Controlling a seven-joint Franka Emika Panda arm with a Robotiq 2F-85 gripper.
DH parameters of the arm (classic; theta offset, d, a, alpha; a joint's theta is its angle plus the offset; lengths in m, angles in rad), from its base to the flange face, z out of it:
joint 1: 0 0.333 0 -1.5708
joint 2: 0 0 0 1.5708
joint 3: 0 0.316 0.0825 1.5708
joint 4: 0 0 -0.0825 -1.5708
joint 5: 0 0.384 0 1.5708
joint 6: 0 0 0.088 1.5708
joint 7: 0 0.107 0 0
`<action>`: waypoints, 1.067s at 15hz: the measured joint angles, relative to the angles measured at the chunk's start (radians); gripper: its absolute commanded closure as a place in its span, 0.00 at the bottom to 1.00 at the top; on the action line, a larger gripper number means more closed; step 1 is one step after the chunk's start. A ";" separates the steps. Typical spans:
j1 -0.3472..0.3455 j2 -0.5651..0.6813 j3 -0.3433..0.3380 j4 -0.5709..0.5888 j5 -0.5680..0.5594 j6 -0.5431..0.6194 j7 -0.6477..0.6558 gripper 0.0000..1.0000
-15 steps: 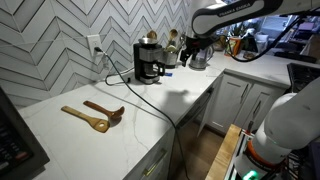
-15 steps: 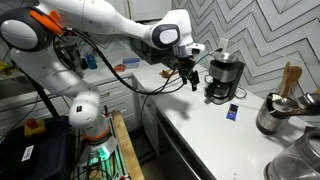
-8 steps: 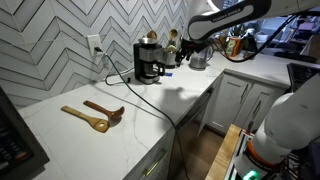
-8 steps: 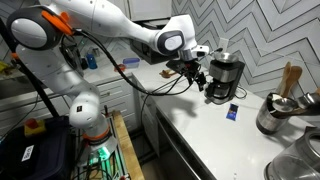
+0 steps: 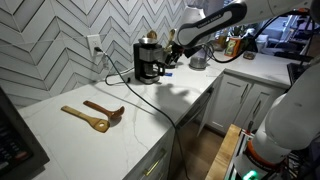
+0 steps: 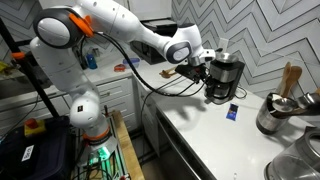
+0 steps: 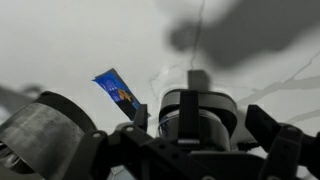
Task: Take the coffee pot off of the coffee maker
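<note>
The black coffee maker (image 5: 147,55) with a silver top stands by the tiled wall, and it shows in both exterior views (image 6: 225,70). The glass coffee pot (image 6: 216,91) sits in it on the base. In the wrist view the coffee pot (image 7: 198,100) fills the centre, its black handle facing the camera. My gripper (image 7: 200,124) is open, lined up with the handle but still short of it and not closed on it. In both exterior views the gripper (image 5: 171,58) (image 6: 205,73) is right in front of the machine.
A blue packet (image 6: 232,112) lies on the white counter beside the machine, and it also shows in the wrist view (image 7: 115,91). Wooden spoons (image 5: 95,115) lie further along. A glass kettle (image 5: 198,58) and a steel pot (image 6: 275,112) stand nearby. A black cord (image 5: 140,95) crosses the counter.
My gripper has moved down and in toward the coffee maker, from out in front of it to a little short of the pot's handle.
</note>
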 measured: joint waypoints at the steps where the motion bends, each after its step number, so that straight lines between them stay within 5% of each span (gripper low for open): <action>1: 0.002 0.015 -0.001 0.011 0.012 0.012 -0.016 0.09; 12: 0.002 0.155 -0.007 0.126 0.134 0.096 -0.159 0.00; 16: 0.002 0.193 -0.005 0.151 0.173 0.126 -0.193 0.25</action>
